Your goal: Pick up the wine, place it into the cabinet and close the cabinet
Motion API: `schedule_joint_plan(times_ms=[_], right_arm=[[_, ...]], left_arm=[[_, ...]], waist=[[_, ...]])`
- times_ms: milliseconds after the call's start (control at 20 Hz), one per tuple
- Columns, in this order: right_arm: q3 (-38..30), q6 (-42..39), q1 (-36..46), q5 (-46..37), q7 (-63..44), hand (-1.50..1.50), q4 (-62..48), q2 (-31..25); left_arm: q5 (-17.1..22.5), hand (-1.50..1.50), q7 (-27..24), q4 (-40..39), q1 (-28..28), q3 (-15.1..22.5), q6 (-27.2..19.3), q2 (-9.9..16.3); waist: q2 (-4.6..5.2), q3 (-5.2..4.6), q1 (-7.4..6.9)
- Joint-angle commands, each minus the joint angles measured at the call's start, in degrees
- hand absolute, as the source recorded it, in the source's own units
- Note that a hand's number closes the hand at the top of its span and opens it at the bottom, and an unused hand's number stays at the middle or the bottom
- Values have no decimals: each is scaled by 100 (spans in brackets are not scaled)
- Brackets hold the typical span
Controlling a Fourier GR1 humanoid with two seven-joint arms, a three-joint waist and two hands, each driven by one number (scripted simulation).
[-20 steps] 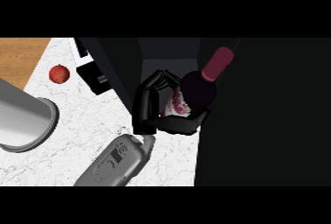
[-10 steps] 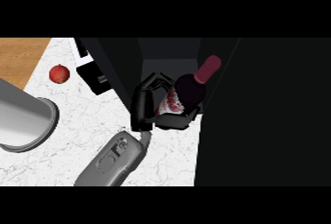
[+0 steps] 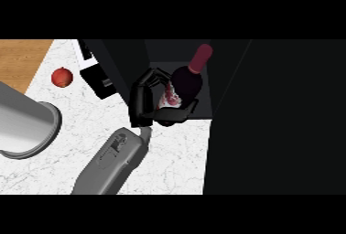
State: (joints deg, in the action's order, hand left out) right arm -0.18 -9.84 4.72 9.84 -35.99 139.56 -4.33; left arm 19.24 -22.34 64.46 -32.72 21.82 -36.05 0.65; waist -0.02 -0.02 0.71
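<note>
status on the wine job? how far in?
Pick-up looks done: the hand is curled round the wine bottle, off the counter. In hand: the bottle is at the dark cabinet opening, neck pointing inward. Left: release it inside, withdraw, close the cabinet, which is not yet shut.

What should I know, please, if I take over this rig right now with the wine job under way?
Left hand: curled round the wine bottle, holding it inside the open cabinet, neck pointing into the cabinet.
Right hand: not in view.
Done: bottle picked up and brought into the cabinet.
Left: let go of the bottle, pull the hand out, close the cabinet door.
Also on the counter: a red fruit and a grey pot, both off to the left.
</note>
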Motion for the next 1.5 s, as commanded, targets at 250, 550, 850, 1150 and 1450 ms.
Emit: schedule_joint_plan(times_ms=[250, 550, 850, 1150, 1450], right_arm=[[360, 235, 158, 61, -276, -150, 481, 209], [318, 288, -23, 210, -393, -150, 771, 216], [73, 103, -178, 463, -279, -150, 790, 110], [352, -50, -391, 225, 148, -150, 504, 282], [251, 10, -209, 309, -171, -150, 581, 140]], left_arm=[[388, 150, -201, -1267, -677, -489, 631, -63], [358, 150, -75, -2029, -1404, -869, 634, -18], [544, 150, -706, -2794, -1561, -1151, 906, -63], [427, 150, -1041, -3448, -2361, -1167, 274, -63], [281, 150, -1446, -4104, -2630, -1614, 445, -2]], waist=[[18, -3, 26], [16, -2, 54], [28, -1, 100], [47, 0, 190], [36, -1, 100]])
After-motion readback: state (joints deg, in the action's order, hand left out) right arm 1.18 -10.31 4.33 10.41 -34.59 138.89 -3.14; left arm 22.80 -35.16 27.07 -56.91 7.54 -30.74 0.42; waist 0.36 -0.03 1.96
